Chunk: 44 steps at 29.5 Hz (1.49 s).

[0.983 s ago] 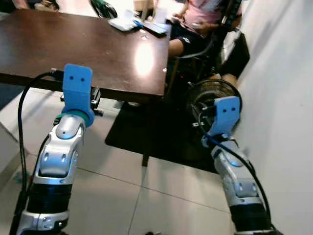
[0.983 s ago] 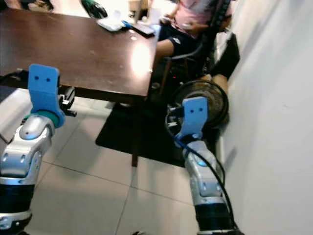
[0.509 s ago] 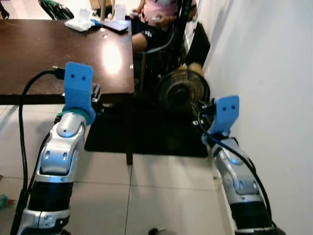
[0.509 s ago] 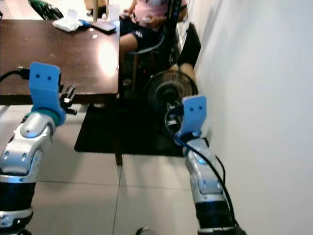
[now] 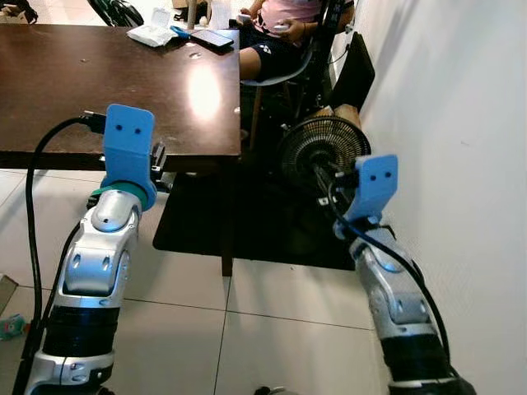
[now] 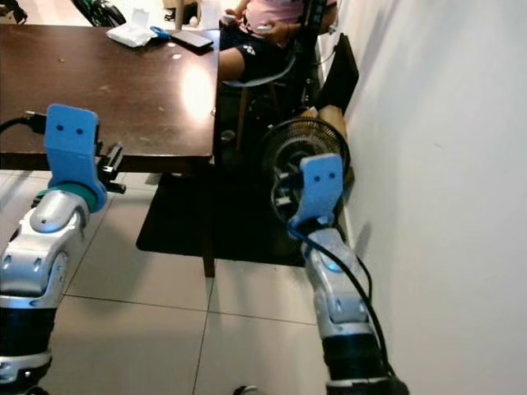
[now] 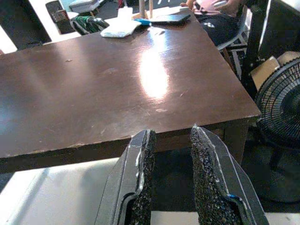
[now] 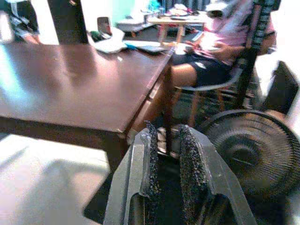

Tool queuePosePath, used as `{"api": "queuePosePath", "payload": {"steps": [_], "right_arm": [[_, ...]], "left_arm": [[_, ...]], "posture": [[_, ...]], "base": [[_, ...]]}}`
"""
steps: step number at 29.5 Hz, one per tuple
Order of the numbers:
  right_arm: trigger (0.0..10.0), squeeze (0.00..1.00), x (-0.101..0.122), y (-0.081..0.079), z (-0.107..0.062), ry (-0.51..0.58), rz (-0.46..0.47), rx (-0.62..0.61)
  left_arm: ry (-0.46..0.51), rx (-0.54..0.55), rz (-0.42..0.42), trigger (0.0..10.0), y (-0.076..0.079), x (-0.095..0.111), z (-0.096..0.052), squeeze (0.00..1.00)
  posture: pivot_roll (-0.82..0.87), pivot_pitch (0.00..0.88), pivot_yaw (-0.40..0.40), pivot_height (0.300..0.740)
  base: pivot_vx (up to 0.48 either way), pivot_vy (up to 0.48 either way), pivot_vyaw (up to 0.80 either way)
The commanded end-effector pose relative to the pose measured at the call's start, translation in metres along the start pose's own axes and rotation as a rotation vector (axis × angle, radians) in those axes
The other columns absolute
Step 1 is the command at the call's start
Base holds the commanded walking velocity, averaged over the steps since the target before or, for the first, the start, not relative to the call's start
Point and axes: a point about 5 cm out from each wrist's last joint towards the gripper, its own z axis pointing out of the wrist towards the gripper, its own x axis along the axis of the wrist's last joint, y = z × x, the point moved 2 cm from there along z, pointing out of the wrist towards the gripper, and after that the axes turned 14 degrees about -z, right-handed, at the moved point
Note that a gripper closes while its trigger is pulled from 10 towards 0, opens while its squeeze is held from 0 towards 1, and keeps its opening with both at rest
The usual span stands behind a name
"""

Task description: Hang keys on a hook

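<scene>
A dark brown desk is seen at ten o'clock in the head views, above a pale tiled floor. Both silver arms are raised in front of the robot.

The left hand is held at the near edge of the desk; its two black fingers are parted by a clear gap, with nothing between them. The right hand is held toward the desk's corner leg; its fingers stand only a narrow slit apart, and nothing is gripped.

A black floor fan is set on a dark mat at one o'clock, near the white wall. Beyond the fan a seated person in a pink top is seen at twelve o'clock. A white box and a dark flat device are laid on the far end of the desk.

Keys and a hook cannot be made out anywhere in these views, so their place cannot be told.
</scene>
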Motion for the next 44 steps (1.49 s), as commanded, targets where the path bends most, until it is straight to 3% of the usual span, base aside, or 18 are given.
{"api": "queuePosePath", "payload": {"steps": [1, 20, 30, 38, 44], "right_arm": [[10.0, 0.0, -0.01, 0.001, -0.002, -0.043, 0.041, -0.001], [10.0, 0.0, -0.018, 0.008, 0.002, -0.081, 0.079, -0.057], [10.0, 0.0, -0.009, 0.004, 0.01, -0.055, 0.085, -0.02], [10.0, 0.0, -0.027, 0.016, 0.008, -0.125, 0.109, -0.06], [10.0, 0.0, -0.029, 0.013, 0.009, -0.131, 0.131, -0.046]], "left_arm": [[-0.013, 0.007, 0.019, 10.0, -0.003, -0.004, 0.0, 0.0], [-0.001, 0.027, 0.009, 10.0, -0.009, 0.001, 0.006, 0.0], [0.016, 0.015, 0.009, 10.0, -0.005, 0.005, 0.009, 0.0], [0.047, 0.019, 0.01, 10.0, -0.002, 0.011, 0.011, 0.0], [0.047, 0.016, 0.013, 10.0, 0.001, 0.009, 0.011, 0.0]], "posture": [[0.06, 0.0, 0.064, 0.74], [0.02, 0.0, 0.084, 0.74], [0.02, 0.0, 0.087, 0.74], [0.01, 0.0, 0.061, 0.74], [0.01, 0.0, 0.066, 0.74]], "base": [[0.0, 0.0, 0.0], [0.0, 0.0, 0.0], [0.0, 0.0, 0.0], [0.0, 0.0, 0.0], [0.0, 0.0, 0.0]]}}
